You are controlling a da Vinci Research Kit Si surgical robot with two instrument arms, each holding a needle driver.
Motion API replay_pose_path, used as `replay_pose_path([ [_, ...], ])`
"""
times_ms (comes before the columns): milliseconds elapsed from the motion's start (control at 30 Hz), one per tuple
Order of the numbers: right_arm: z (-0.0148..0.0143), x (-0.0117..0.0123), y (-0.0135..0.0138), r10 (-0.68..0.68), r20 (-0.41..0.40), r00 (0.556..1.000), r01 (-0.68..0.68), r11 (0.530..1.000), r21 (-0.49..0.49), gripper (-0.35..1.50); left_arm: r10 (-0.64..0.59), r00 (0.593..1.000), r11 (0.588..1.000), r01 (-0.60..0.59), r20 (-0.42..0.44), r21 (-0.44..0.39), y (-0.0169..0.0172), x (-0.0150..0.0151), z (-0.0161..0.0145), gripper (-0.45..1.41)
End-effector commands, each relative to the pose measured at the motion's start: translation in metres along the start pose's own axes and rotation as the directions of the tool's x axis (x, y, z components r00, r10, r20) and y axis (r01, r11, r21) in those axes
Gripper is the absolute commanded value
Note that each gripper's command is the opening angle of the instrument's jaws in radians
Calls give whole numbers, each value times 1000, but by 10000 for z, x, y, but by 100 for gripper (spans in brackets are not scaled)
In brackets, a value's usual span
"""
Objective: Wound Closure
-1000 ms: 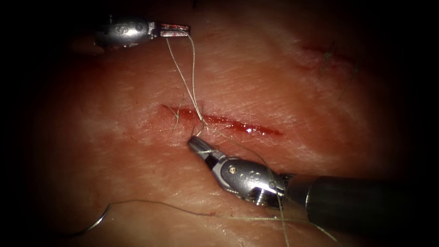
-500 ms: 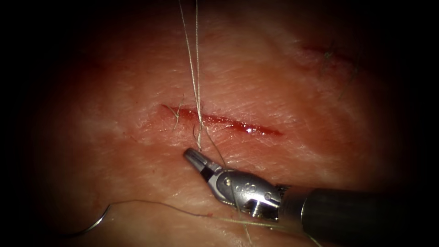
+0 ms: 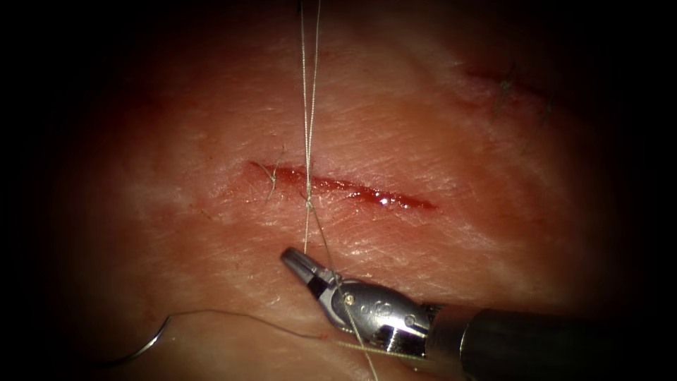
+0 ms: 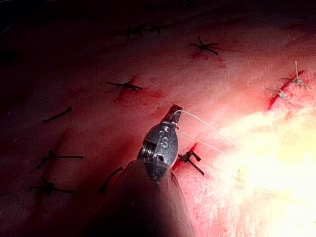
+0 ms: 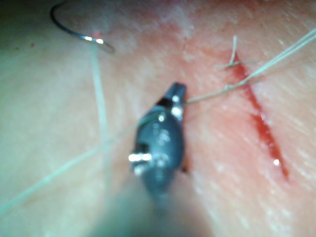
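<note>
The tissue (image 3: pixel 437 141) carries a red cut (image 3: pixel 352 189). A small knot (image 3: pixel 309 204) sits on the cut near its left end. Two thread strands (image 3: pixel 309 85) rise taut from the knot toward the picture's top. My left tool (image 4: pixel 174 112) is shut on that thread (image 4: pixel 207 126) above the tissue. My right tool (image 3: pixel 296 258) lies just below the cut, shut on a short thread end that runs up to the knot; its tip (image 5: pixel 177 94) and the knot (image 5: pixel 228 88) are close together. The curved needle (image 3: pixel 151 342) lies loose on the tissue at lower left, held by nothing.
An earlier stitch with cut ends (image 3: pixel 271 176) sits at the cut's left end. An older closed cut with thread ends (image 3: pixel 504 88) lies at upper right. Thread from the needle (image 3: pixel 247 319) trails across the tissue under the right tool. Several dark old stitches (image 4: pixel 126 85) dot the tissue around the left tool.
My left tool has risen past the endoscope's top edge, drawing both strands straight. My right tool has drawn back from the cut toward the bottom. The loop has closed into a knot.
</note>
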Motion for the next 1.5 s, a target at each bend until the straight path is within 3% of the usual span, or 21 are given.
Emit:
replay_pose_path([
  [33,2,-5,-11,0,2,1000,0,1000,9,-35,9,1000,1000,-9,4,8,-7,-4,8,-45],
  [600,-21,3,-55,-19,14,1000,18,995,98,-35,50,997,998,-52,66,36,-34,-41,48,-45],
  [1033,-24,-3,-67,-33,24,999,29,989,144,-35,55,995,997,-60,87,54,-40,-47,62,-45],
  [1500,-34,-8,-97,-59,30,998,52,980,192,-35,59,994,996,-64,88,56,-42,-46,62,-45],
])
